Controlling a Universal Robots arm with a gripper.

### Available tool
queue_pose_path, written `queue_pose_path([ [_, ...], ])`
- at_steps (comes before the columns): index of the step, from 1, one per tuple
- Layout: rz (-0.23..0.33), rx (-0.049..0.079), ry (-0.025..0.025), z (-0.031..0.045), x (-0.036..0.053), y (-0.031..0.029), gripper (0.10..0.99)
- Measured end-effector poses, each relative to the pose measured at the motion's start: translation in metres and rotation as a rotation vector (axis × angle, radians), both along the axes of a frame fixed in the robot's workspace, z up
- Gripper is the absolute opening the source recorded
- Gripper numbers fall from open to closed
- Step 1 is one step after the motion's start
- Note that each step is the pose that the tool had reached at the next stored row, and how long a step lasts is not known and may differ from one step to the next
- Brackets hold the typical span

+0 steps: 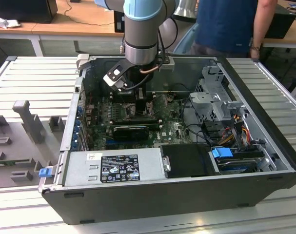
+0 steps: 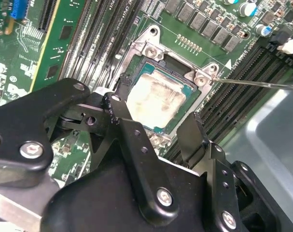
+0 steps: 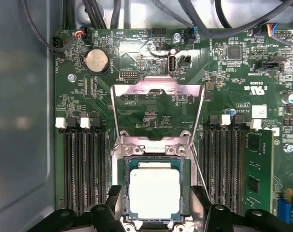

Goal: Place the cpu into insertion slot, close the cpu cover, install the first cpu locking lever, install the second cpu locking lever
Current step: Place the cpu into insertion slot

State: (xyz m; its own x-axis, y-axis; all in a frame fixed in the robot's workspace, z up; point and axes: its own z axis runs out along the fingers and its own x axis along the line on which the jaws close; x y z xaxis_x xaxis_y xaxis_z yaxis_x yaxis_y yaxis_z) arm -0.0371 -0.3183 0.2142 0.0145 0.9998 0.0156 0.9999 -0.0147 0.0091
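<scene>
The cpu lies flat in its socket on the green motherboard, inside the open computer case. The cpu cover stands swung up off the socket, not closed. The gripper hangs low over the chip with its jaws spread wide; its black fingers flank the cpu, seemingly without touching it.

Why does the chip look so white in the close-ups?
Glare off metal: in the first wrist view the cpu top is washed out and the open cpu cover shows a pinkish sheen; in the exterior view the arm shades the motherboard.
</scene>
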Motion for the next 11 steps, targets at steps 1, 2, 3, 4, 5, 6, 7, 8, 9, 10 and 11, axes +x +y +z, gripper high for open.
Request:
queue_pose_path([
  [1, 0.0, 0.0, 0.0, 0.0025, 0.0, 0.0, 0.663],
  [2, 0.0, -0.001, 0.0001, 0.0037, 0.0, 0.0, 0.663],
  [3, -0.001, -0.001, 0.0002, 0.0046, 0.0, 0.0, 0.663],
  [4, -0.001, -0.002, 0.0002, 0.0057, 0.0, 0.0, 0.647],
  [5, -0.001, -0.002, 0.0003, 0.0066, 0.0, 0.0, 0.58],
  [6, -0.001, -0.002, 0.0003, 0.0075, 0.0, 0.0, 0.518],
  [7, -0.002, -0.002, 0.0004, 0.0083, 0.0, 0.0, 0.459],
  [8, -0.002, -0.002, 0.0004, 0.0089, 0.0, 0.0, 0.459],
  [9, -0.003, -0.002, 0.0005, 0.0095, 0.0, 0.0, 0.396],
  [10, -0.003, -0.002, 0.0005, 0.0102, 0.0, 0.0, 0.337],
  [11, -0.004, -0.002, 0.0005, 0.011, 0.0, 0.0, 0.337],
])
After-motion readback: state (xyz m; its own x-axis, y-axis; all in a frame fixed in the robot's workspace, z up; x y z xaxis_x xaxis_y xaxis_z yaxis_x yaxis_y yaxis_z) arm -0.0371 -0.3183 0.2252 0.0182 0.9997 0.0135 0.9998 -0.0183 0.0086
